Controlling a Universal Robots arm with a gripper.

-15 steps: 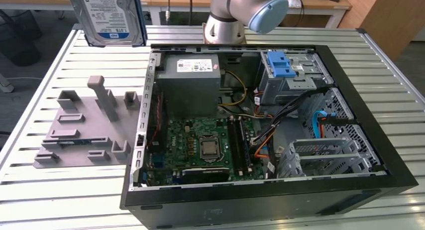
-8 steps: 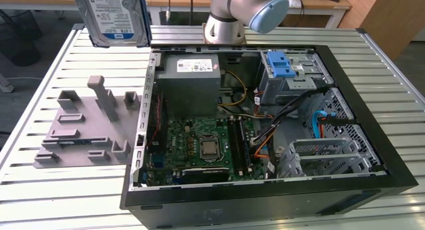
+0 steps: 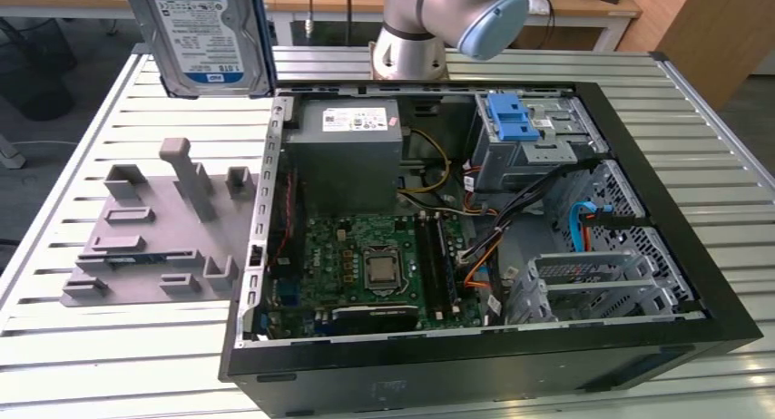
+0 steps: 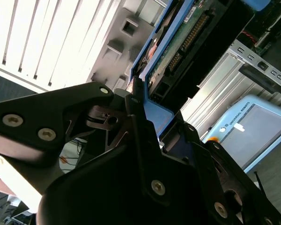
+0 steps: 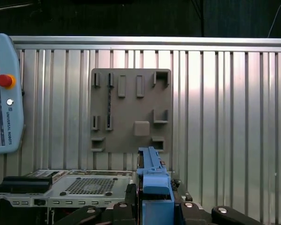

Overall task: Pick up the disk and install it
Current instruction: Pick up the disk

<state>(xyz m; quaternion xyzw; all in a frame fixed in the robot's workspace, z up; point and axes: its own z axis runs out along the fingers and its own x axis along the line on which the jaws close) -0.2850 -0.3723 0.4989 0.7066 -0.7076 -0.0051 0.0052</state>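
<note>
Claw [image 4: 152,110] is clamped narrow on the disk [image 3: 200,34], gripping the edge of its blue carrier frame; we see this hold in both wrist views. In the exterior view the disk hangs upright in the air, label toward us, at eleven o'clock from the open computer case [image 3: 485,378] and clear of the slatted counter [image 3: 133,138]. A grey fixture plate [image 3: 152,233] lies on the counter at nine o'clock of the case, just beside its wall. The arm [image 3: 424,24] stands at twelve o'clock of the case. In the first wrist view, a light-blue pendant [image 5: 4,93] with a red button sits apart from the plate.
</note>
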